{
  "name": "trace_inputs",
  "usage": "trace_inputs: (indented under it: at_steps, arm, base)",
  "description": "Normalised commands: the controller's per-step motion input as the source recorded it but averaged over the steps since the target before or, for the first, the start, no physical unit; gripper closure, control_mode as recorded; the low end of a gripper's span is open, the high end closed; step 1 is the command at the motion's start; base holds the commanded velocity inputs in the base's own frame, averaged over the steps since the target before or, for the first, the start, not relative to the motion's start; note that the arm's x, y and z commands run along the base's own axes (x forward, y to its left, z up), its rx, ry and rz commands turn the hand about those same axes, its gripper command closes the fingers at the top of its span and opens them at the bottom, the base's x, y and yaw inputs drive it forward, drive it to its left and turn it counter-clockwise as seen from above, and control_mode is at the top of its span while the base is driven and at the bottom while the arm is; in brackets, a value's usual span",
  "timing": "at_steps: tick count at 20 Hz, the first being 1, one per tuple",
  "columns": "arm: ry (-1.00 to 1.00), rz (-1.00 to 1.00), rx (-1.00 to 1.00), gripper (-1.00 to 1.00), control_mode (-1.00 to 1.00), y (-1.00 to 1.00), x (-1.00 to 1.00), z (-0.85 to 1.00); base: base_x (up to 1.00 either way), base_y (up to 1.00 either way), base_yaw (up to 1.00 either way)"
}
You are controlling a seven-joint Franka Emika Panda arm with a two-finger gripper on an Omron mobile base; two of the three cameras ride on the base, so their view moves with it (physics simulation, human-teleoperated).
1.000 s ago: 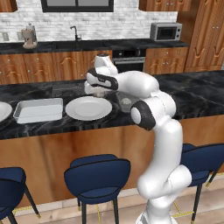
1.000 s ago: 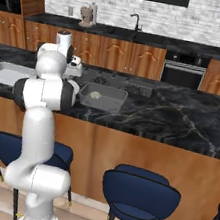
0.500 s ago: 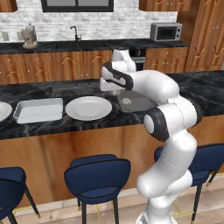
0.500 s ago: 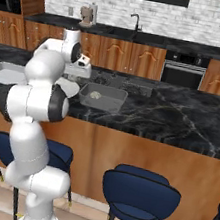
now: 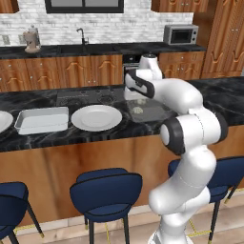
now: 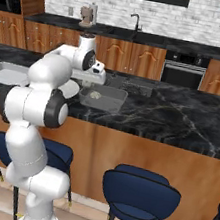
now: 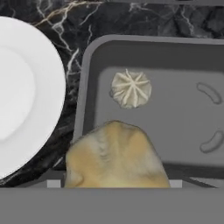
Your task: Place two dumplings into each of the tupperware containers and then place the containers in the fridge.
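The jaws stand wide around a plump tan dumpling [image 7: 116, 155], seemingly held above the grey container [image 7: 175, 57] where another dumpling [image 7: 130, 89] lies; it looks soft and light, best pinched gently across its middle.

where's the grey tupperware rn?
The grey tupperware container sits on the black island counter right of the round white plate, under the gripper, with one dumpling lying in it.

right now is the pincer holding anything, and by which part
Apparently a dumpling, close at the pincer over the grey tupperware container; where the fingers grip it cannot be told.
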Motion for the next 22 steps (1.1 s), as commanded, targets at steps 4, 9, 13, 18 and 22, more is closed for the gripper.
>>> trace_inputs:
  at_steps: [4, 9, 13, 18, 22]
  arm:
    - [0.03, 0.0, 0.0, 1.0, -1.0, -0.6, 0.58, 0.0]
    - [0.03, 0.0, 0.0, 1.0, -1.0, -0.49, 0.53, -0.08]
    - [0.1, 0.0, 0.0, 1.0, -1.0, -0.12, 0.21, -0.31]
    - [0.12, 0.0, 0.0, 1.0, -1.0, -0.02, 0.05, -0.39]
    - [0.09, 0.0, 0.0, 1.0, -1.0, -0.21, 0.02, -0.15]
  base:
    - [0.0, 0.0, 0.0]
    - [0.0, 0.0, 0.0]
    - [0.0, 0.0, 0.0]
    - [0.0, 0.0, 0.0]
    - [0.0, 0.0, 0.0]
